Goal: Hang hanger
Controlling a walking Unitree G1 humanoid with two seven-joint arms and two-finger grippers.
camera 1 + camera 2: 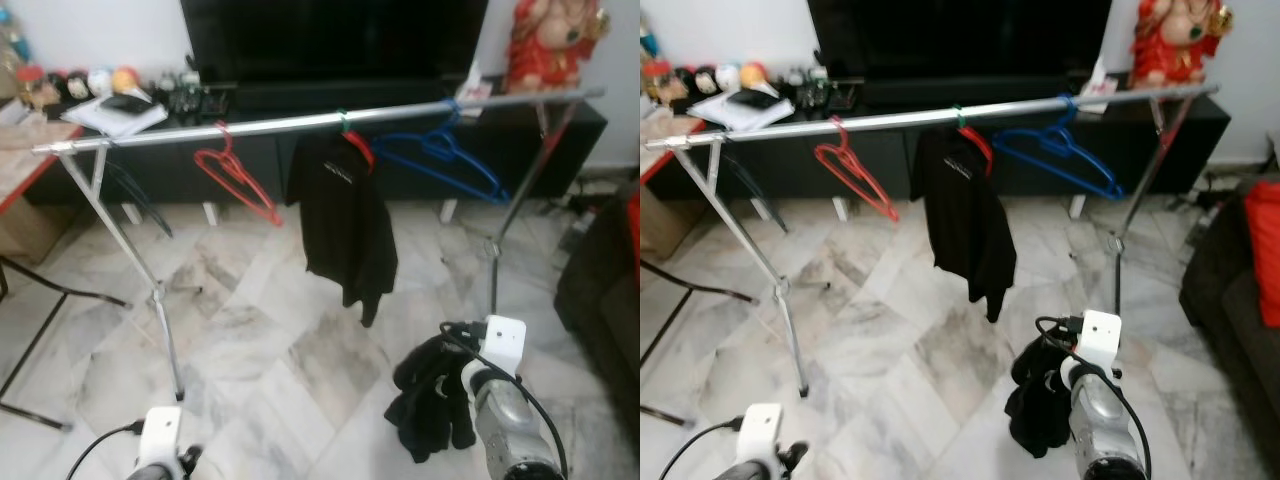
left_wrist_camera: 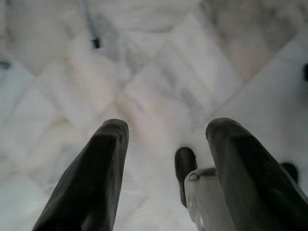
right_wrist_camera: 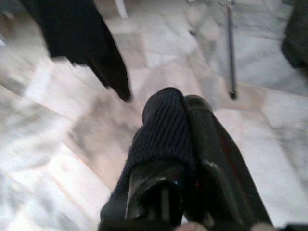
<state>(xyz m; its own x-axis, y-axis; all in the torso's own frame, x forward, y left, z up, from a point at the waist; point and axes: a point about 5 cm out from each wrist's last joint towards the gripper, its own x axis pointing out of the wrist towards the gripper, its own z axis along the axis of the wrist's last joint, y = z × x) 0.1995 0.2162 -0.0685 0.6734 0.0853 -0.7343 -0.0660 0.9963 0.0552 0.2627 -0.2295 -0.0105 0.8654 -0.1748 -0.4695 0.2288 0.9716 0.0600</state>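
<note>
The rail (image 1: pixel 300 123) is shiny bare metal. The red hanger (image 1: pixel 236 175) and blue hanger (image 1: pixel 440 155) look like smooth plastic. The black garment (image 1: pixel 345 215) is matt cloth. The floor (image 1: pixel 270 350) is polished veined marble.

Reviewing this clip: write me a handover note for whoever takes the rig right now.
Right pincer: shut on a dark garment, held low in front of the rail.
Left pincer: open, idle, low over the marble floor.
On the rail: red hanger, black shirt on a hanger, blue hanger.
Done: garment picked up.
Left: raise it and hang it on the rail. Whether it carries a hanger cannot be seen.
</note>
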